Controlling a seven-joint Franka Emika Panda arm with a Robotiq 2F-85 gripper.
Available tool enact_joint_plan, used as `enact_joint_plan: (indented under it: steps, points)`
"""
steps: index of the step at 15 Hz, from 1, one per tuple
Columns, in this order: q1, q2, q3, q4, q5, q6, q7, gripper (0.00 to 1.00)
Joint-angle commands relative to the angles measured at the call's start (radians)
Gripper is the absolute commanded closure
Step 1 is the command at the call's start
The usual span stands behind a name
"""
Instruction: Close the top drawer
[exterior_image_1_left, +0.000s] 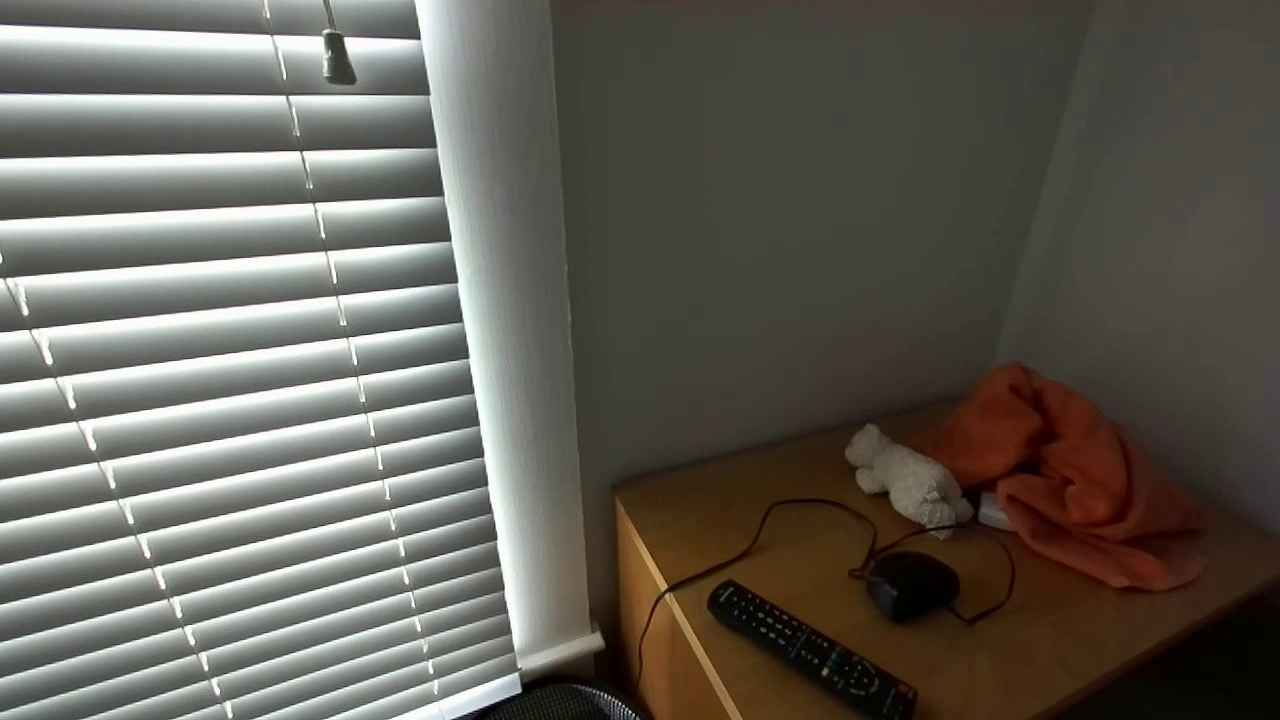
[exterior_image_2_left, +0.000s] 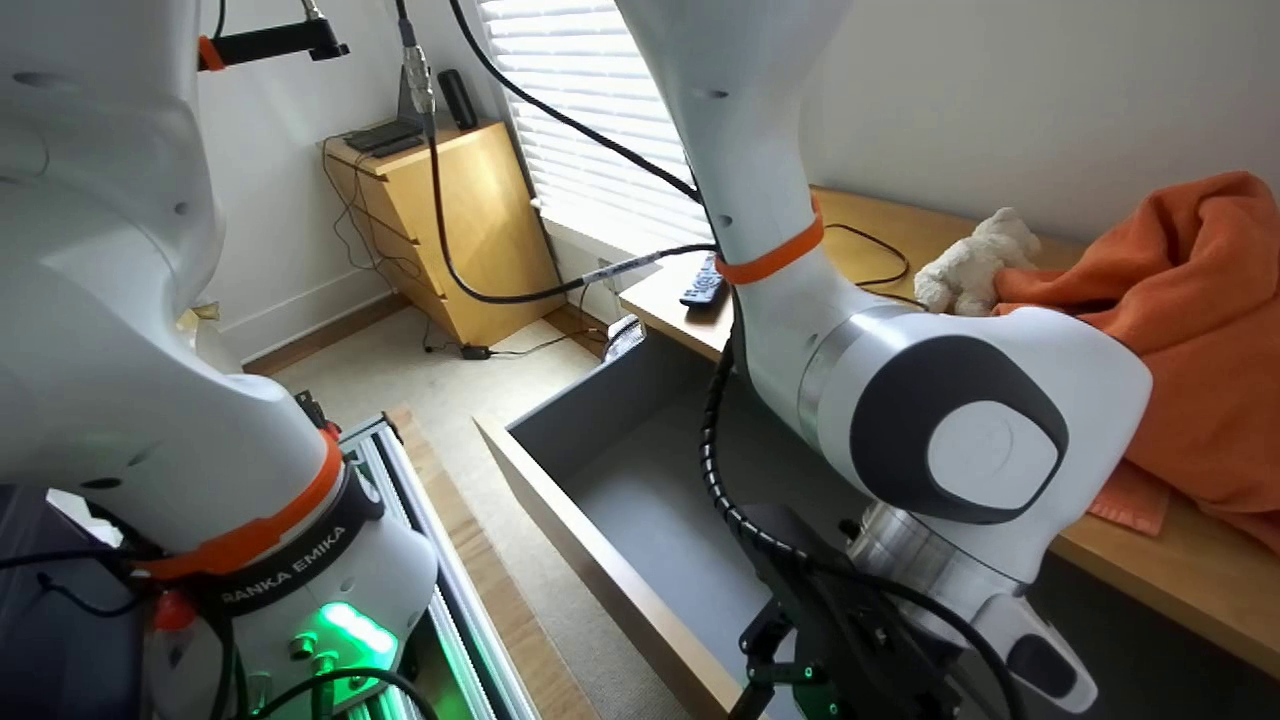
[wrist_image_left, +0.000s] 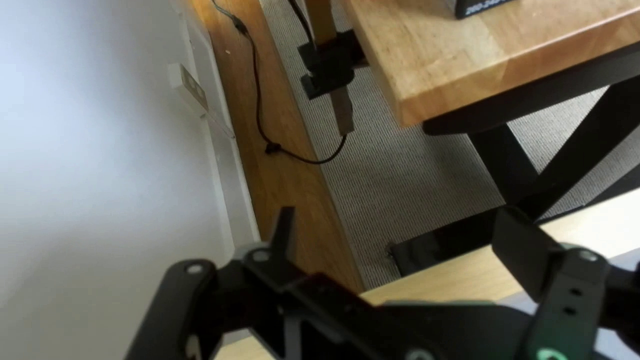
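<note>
The drawer is pulled out far from the wooden dresser. Its inside is grey, and no objects show in its visible part. Its pale wood front panel also shows in the wrist view, running diagonally behind the jaws. My gripper is open, with its two black fingers wide apart and nothing between them. In an exterior view the gripper is low at the drawer's near end, by the front panel, partly cut off by the frame. I cannot tell whether it touches the panel.
On the dresser lie a black remote, a black corded device, a white plush toy and an orange cloth. A wooden table with black legs and a white wall show in the wrist view.
</note>
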Motion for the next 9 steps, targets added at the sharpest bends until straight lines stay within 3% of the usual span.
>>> enact_joint_plan:
  steps: [1, 2, 3, 9]
  points:
    - [0.007, 0.073, -0.010, 0.064, -0.068, -0.073, 0.005, 0.00]
    - [0.004, 0.082, -0.007, 0.073, -0.081, -0.084, -0.003, 0.25]
    - [0.000, 0.091, -0.002, 0.082, -0.092, -0.090, -0.013, 0.26]
    - [-0.021, 0.134, 0.026, 0.119, -0.095, -0.031, -0.058, 0.73]
